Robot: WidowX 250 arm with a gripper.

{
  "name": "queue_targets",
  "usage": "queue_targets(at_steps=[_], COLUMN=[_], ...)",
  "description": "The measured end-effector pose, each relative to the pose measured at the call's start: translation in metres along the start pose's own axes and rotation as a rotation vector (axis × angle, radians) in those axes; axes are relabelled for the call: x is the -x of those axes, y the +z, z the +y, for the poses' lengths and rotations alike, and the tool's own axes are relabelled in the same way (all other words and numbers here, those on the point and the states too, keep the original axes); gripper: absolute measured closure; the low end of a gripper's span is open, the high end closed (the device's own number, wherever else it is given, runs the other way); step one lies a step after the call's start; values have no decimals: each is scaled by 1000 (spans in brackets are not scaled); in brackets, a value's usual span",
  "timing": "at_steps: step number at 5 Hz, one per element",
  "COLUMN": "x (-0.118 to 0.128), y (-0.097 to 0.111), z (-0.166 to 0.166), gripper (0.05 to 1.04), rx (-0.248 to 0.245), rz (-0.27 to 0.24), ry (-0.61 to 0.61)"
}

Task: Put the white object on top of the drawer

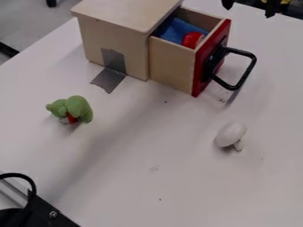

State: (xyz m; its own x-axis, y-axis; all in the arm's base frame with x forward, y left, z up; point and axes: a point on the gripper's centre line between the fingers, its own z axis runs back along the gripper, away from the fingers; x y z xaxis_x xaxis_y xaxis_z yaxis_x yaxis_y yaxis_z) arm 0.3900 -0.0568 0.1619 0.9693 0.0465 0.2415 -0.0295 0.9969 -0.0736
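From the tool (249, 7), its fingers apart, the white object (231, 134) lies toward the camera, beyond the drawer's (172, 65) handle (251, 66).

1) Green toy (75, 107) at 9 o'clock on the white table (136, 150)
2) Grey tape (109, 80) between 10 and 11
3) Blue cloth (174, 31) at 12
4) Red object (191, 40) at 1, beside the cloth

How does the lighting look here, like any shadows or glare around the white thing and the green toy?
In the camera view, light is soft; faint shadows sit under the white object and the green toy; a broad, dim shadow slants across the table; no strong glare shows on either one.
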Motion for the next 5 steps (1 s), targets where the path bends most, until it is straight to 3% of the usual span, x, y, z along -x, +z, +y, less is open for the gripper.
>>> queue_targets(at_steps=[2, 3, 5], x=[22, 46, 101], y=[-19, -11, -29], z=[-5, -25, -43], gripper=[83, 83, 83], rx=[-44, -19, -65], rz=[72, 67, 121], ry=[14, -9, -48])
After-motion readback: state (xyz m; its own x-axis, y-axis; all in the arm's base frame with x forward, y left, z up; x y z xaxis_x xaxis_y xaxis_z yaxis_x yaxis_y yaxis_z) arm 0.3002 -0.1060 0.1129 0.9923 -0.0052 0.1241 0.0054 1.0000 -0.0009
